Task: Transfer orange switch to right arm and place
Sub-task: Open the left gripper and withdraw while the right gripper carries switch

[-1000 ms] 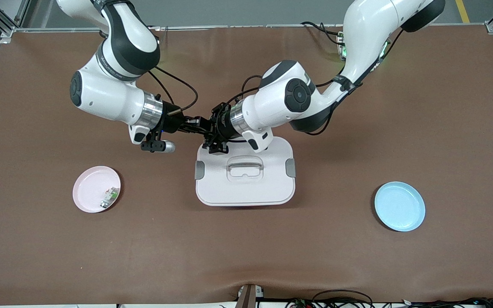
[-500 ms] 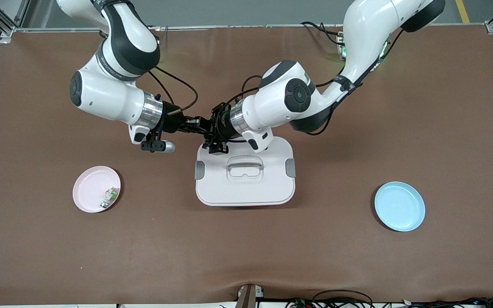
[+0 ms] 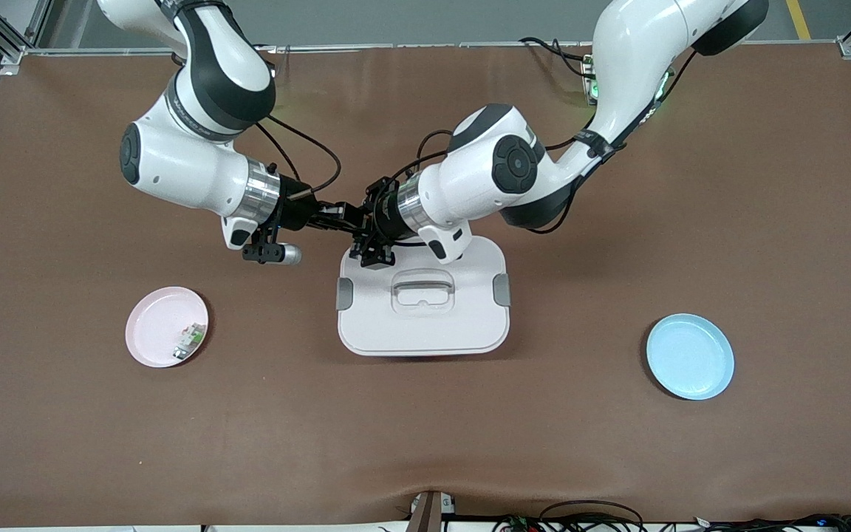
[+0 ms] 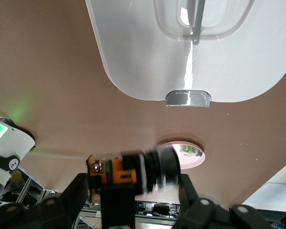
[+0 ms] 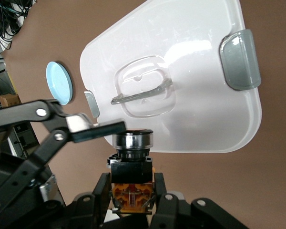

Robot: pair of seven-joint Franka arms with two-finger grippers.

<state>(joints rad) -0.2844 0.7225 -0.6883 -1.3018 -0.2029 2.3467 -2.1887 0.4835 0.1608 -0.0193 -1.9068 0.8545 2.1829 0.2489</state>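
the small black-bodied switch with orange marks and a silvery ringed round end [image 5: 132,167] sits upright between the two black fingers of the right gripper [image 5: 132,191], which are clamped on its lower body, up in the air over the brown table [image 3: 617,443] just off the corner of the white plastic lidded box [image 3: 423,314] toward the right arm's end. in the right wrist view one finger [image 5: 93,128] of the left gripper reaches in beside the switch's ringed end and seems to stand just off it; in the left wrist view the left gripper [image 4: 133,186] has its fingers spread on either side of the switch [image 4: 133,171], one of them clearly apart from it, so it no longer pinches the part. in the front view the two grippers meet tip to tip [image 3: 344,216] and the switch itself cannot be made out among the black fingers and cables. the switch's cap faces away in both wrist views, so its colour cannot be told, and it is blurred in the left wrist view. on the table lie one white box, one round pink plate [image 3: 148,325] toward the right arm's end carrying one small white-and-green part [image 3: 189,340], and one round light blue plate [image 3: 690,357] toward the left arm's end.
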